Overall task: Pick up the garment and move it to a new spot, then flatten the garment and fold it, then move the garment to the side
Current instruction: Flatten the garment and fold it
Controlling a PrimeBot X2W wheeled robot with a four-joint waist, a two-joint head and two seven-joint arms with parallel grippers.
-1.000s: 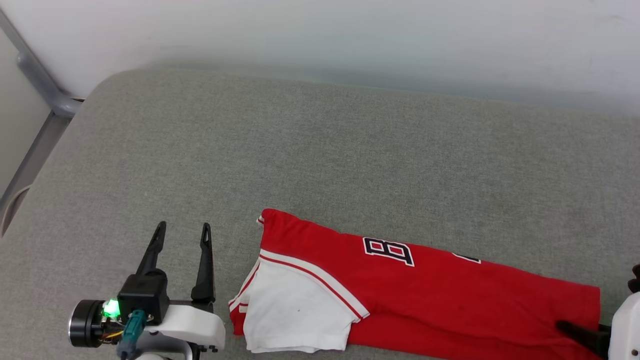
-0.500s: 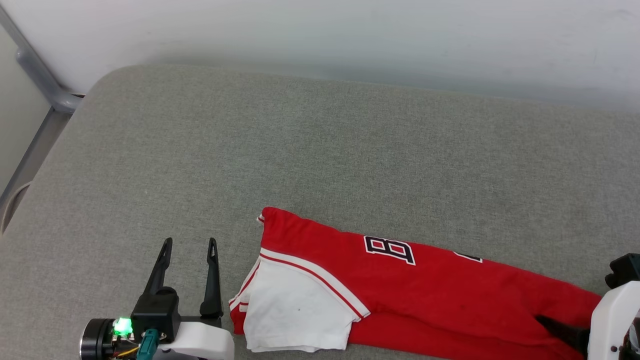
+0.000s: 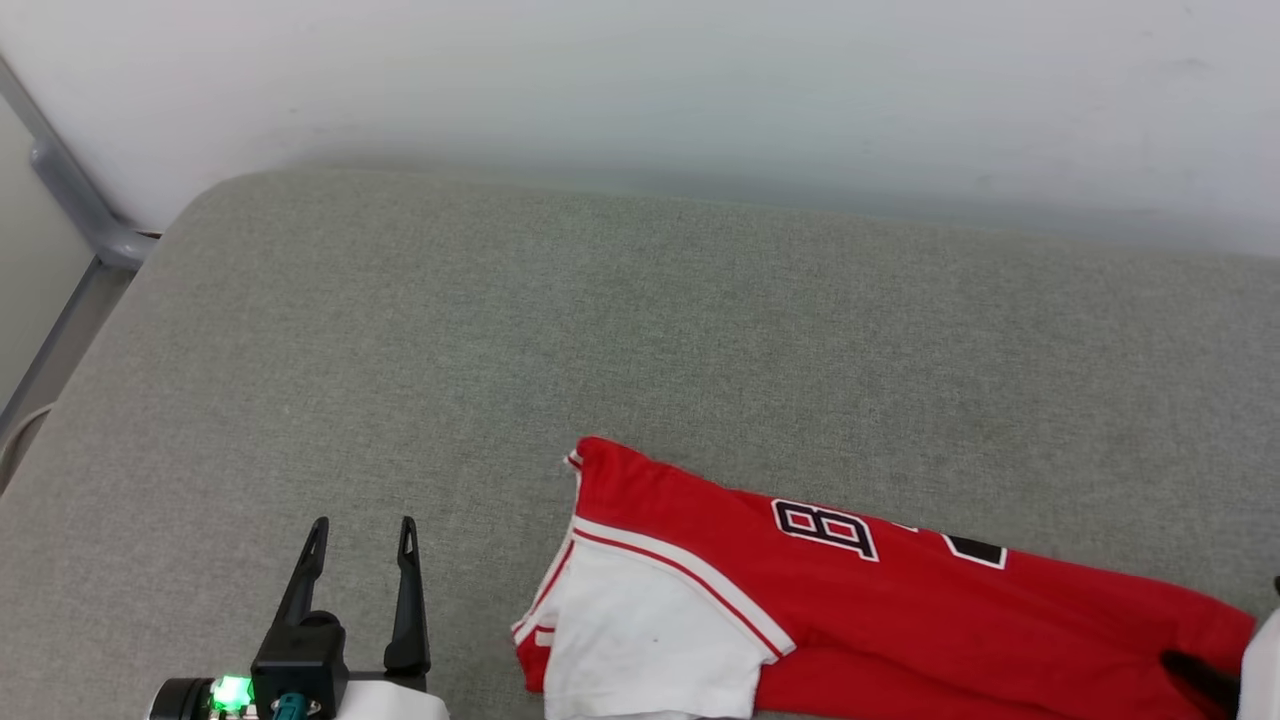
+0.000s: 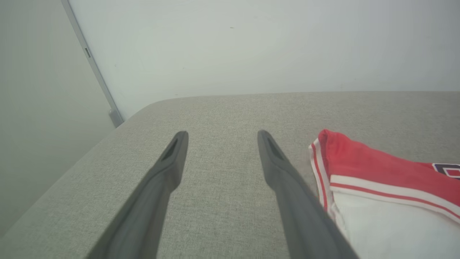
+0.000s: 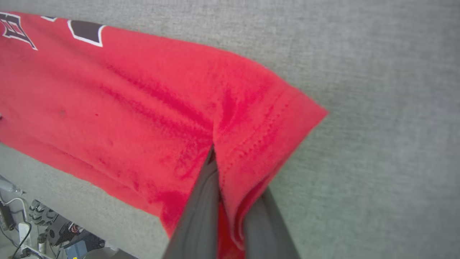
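Note:
The garment (image 3: 930, 610) is a red jersey folded into a long band on the grey cushion, white sleeve at its left end and black lettering on top. My right gripper (image 3: 1200, 678) is at the garment's right end, shut on the hem. In the right wrist view, the red cloth (image 5: 143, 97) bunches into a crease where one finger (image 5: 205, 194) lies on top and the other finger (image 5: 262, 219) runs underneath. My left gripper (image 3: 364, 525) stands open to the left of the sleeve, touching nothing. The left wrist view has its fingers (image 4: 169, 169) spread over bare cushion, beside the striped sleeve edge (image 4: 323, 169).
The grey cushion (image 3: 600, 330) reaches back to a white wall (image 3: 700, 80). A grey metal frame (image 3: 70, 190) stands at the far left corner. Beyond the cushion's near edge, cables and equipment (image 5: 43, 230) lie on the floor.
My right gripper has shut on the garment's right end. The head camera has shifted, so everything sits lower, and the jersey has moved right. My left gripper has drawn back towards the bottom edge, still open.

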